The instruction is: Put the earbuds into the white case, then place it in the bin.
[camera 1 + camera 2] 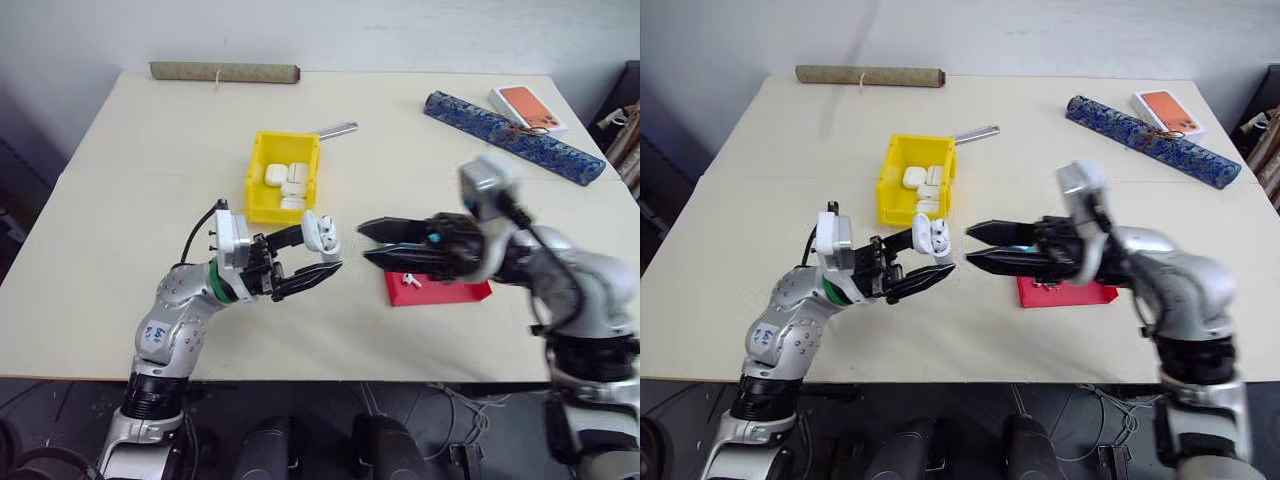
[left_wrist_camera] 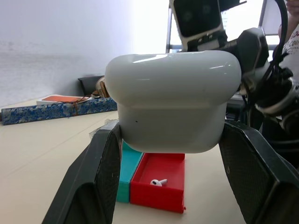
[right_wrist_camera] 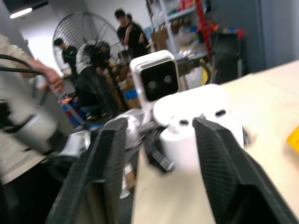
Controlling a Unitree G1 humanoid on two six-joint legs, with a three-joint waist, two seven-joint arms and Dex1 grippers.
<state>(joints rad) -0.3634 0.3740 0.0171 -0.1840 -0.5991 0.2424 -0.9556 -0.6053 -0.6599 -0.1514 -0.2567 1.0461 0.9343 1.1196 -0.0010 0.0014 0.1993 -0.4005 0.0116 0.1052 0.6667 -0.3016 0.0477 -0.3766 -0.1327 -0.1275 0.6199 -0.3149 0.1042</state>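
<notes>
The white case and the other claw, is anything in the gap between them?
No. In the left eye view, only bare table shows between the white case and the right gripper.

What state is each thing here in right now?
White case: lid open, held off the table by the left tool.
Right tool: open, holding nothing, facing the case.
Earbud: lying loose in the red tray.
Yellow bin: upright on the table, several white cases inside.
</notes>
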